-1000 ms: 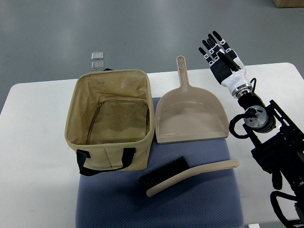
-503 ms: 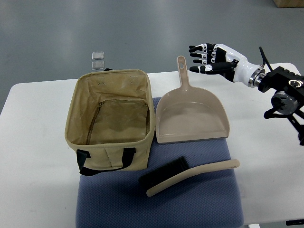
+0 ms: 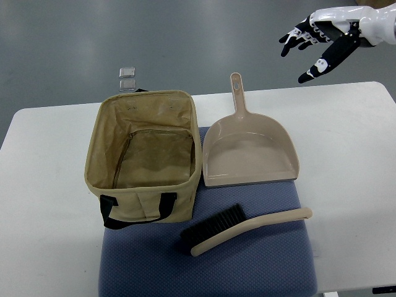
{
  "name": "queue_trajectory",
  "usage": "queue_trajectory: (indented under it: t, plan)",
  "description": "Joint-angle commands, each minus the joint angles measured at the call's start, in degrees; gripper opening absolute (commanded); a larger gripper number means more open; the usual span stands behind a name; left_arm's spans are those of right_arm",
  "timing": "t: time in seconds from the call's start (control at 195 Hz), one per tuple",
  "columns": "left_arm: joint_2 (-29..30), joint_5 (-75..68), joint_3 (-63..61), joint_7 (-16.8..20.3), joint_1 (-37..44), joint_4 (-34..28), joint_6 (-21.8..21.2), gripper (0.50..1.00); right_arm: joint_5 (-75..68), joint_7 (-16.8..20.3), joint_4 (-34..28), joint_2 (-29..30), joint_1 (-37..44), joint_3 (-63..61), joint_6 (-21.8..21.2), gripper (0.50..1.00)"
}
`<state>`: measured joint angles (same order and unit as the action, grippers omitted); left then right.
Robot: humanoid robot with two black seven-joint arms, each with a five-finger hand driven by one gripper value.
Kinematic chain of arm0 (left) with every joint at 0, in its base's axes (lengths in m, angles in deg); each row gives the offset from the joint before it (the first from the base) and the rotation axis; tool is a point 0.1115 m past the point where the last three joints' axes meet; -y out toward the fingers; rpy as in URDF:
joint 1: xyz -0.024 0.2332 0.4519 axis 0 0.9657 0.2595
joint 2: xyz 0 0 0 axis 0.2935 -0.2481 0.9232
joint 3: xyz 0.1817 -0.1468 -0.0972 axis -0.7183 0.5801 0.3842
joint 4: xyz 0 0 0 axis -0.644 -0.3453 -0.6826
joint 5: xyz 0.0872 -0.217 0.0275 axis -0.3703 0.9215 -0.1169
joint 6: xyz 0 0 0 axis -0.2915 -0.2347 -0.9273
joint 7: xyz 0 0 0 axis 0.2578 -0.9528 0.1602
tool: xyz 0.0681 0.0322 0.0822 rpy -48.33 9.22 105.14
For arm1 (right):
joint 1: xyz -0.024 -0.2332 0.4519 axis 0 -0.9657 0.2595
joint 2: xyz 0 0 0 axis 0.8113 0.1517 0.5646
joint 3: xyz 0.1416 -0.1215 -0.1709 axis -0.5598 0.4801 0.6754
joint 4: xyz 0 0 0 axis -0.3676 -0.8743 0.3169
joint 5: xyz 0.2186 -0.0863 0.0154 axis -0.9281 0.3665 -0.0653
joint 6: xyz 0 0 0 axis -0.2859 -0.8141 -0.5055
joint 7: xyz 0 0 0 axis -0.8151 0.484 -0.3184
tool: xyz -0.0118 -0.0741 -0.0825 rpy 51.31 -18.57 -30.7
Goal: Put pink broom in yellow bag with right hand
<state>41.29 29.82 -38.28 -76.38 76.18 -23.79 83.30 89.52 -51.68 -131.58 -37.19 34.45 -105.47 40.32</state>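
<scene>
One white table (image 3: pixel 49 204), grey floor (image 3: pixel 154 37)

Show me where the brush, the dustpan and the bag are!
brush (image 3: pixel 247 228): top view, on the middle of its curved handle.
dustpan (image 3: pixel 250 153): top view, on the flat inside of its scoop.
bag (image 3: pixel 142 197): top view, on its front wall, between the black strap ends.
</scene>
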Motion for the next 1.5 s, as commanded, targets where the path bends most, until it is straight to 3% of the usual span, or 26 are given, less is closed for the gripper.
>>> queue_trajectory:
  t: [0.0, 0.241, 0.59, 1.005, 1.492]
  plan:
    - [0.00, -0.08, 0.04, 0.01, 0.00, -0.08, 0.08, 1.000, -4.00, 1.51, -3.99, -2.20, 0.43, 0.01, -0.95, 0.930]
    - [0.00, 0.00, 0.04, 0.01, -0.26, -0.34, -0.01, 1.000, -14.90, -0.33, -7.59, -1.77, -4.48, -0.43, -0.07, 0.928]
    - [0.00, 0.00, 0.21, 0.01, -0.35, -0.34, -0.09, 1.000, -6.64, -1.65, -9.79, -0.89, -16.35, -0.17, 3.89, 0.856]
    - [0.00, 0.00, 0.30, 0.01, -0.35, -0.69, -0.27, 1.000, 4.43, -2.27, -10.41, 0.87, -27.87, 0.18, 3.97, 0.868]
    - [0.00, 0.00, 0.30, -0.08, -0.35, -0.87, -0.27, 1.000, 14.10, -2.27, -10.32, 3.07, -29.89, 0.71, 5.12, 0.889]
